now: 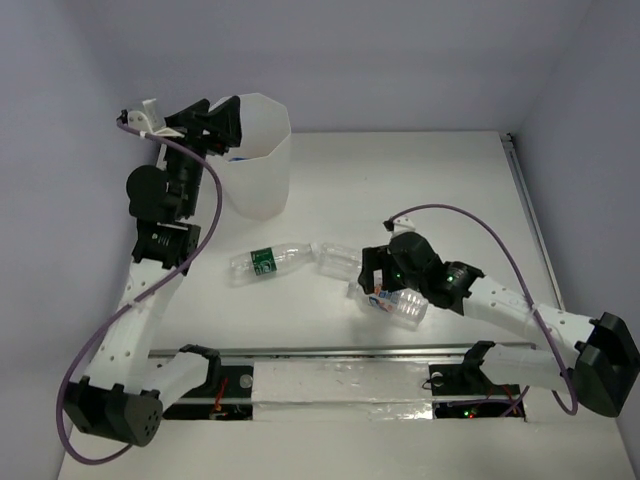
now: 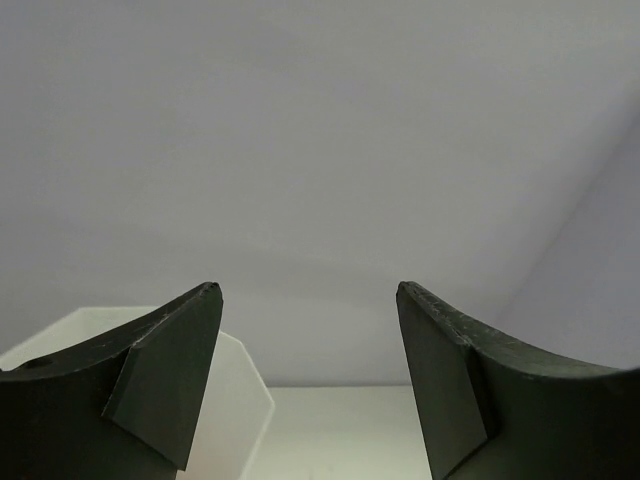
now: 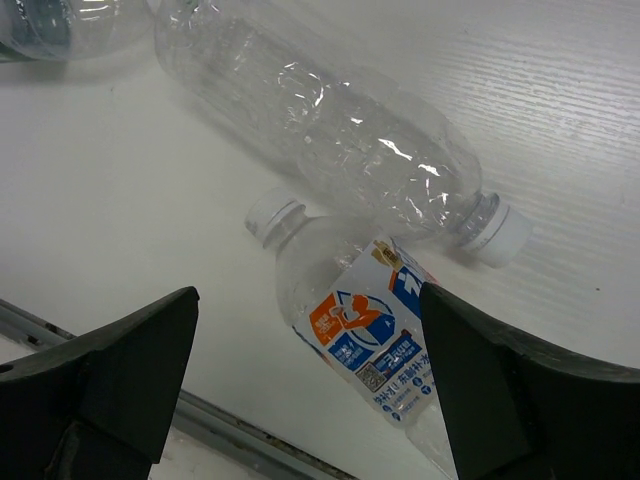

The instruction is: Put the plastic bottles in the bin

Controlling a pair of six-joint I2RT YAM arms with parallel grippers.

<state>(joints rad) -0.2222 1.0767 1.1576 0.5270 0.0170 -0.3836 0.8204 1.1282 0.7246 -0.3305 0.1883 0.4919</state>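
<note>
Your right claw (image 3: 308, 295) is spread wide, gripping nothing, poised over the clear plastic bottle with the orange-blue label (image 3: 365, 335), which lies close to the near edge of the bench (image 1: 420, 180). Careful: the unlabelled clear bottle (image 3: 340, 140) sits just beside it, so a crooked close could nudge both or squirt yours away. A green-labelled clear bottle (image 1: 268, 262) waits mid-bench. Your left claw (image 2: 308, 290) hangs released and empty over the tall translucent white bin (image 1: 262, 160), near the far-left corner.

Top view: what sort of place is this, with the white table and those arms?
Most likely a robotics lab test booth: a white table boxed in by plain grey walls, a left arm and right arm bolted at its near edge, and a bin set out for practice.
</note>
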